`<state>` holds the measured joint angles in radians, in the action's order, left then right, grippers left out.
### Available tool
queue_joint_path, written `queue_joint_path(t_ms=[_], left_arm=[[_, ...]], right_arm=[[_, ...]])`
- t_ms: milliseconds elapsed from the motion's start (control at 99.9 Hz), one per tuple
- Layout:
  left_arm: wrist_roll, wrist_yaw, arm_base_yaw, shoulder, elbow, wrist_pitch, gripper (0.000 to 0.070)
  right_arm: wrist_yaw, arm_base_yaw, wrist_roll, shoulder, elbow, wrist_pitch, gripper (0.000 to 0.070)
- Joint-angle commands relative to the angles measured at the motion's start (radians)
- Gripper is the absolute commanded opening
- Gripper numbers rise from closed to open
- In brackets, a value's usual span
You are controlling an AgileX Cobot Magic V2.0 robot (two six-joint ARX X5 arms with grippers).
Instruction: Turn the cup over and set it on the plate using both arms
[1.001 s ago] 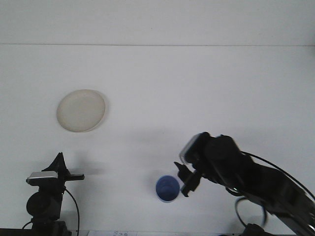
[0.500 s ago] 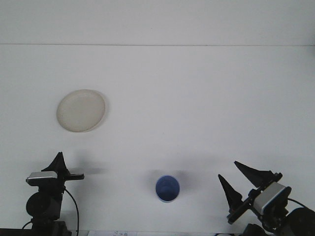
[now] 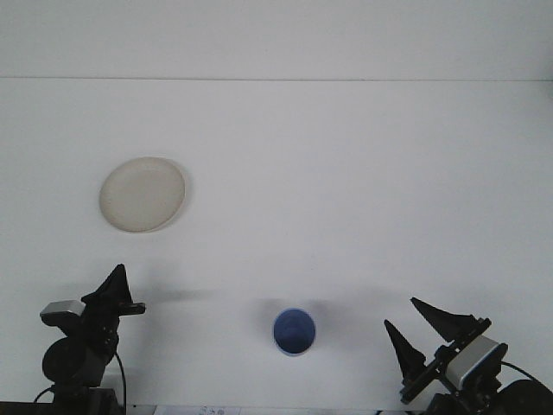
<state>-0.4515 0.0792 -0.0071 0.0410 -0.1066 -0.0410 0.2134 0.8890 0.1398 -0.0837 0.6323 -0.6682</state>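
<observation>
Cup (image 3: pixel 294 332): blue, standing mouth-up on the white bench (image 3: pixel 346 173), near the lower edge at about 6 o'clock of the view; nothing touches it.
Plate (image 3: pixel 143 194): cream, round, lying flat at about 10 o'clock from the cup, well apart from it and bare.
Right gripper (image 3: pixel 425 331): at 3 o'clock of the cup, well apart from it; its two dark pointed fingers (image 3: pixel 442 317) are spread wide, released, with bare bench showing between them; they hold and touch nothing.
Left gripper (image 3: pixel 117 294): at 9 o'clock of the cup, well apart, and at 6 o'clock of the plate; it carries no object.
Left fingers: seen as one dark pointed mass with a short bar jutting toward 3 o'clock; whether they are parted or closed cannot be told.
Cut off: both arms run out of the lower edge of the view, so only the wrist housings and fingers show.
Hard to make out: the inside of the cup, seen only as a darker blue disc.
</observation>
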Motion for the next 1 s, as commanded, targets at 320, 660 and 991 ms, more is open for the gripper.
queue_joint_path(t_ms=[320, 660, 991], left_arm=[[0.229, 0.428, -0.047, 0.509, -0.649, 0.421, 0.0198], [0.387, 0.52, -0.439, 0.92, -0.946, 0.706, 0.043], [0.387, 0.197, -0.809, 1.24, -1.049, 0.7, 0.048]], right_arm=[[0.005, 0.01, 0.014, 0.003, 0.003, 0.002, 0.0417], [0.024, 0.01, 0.013, 0.003, 0.003, 0.002, 0.0417], [0.023, 0.01, 0.013, 0.003, 0.001, 0.002, 0.0416]])
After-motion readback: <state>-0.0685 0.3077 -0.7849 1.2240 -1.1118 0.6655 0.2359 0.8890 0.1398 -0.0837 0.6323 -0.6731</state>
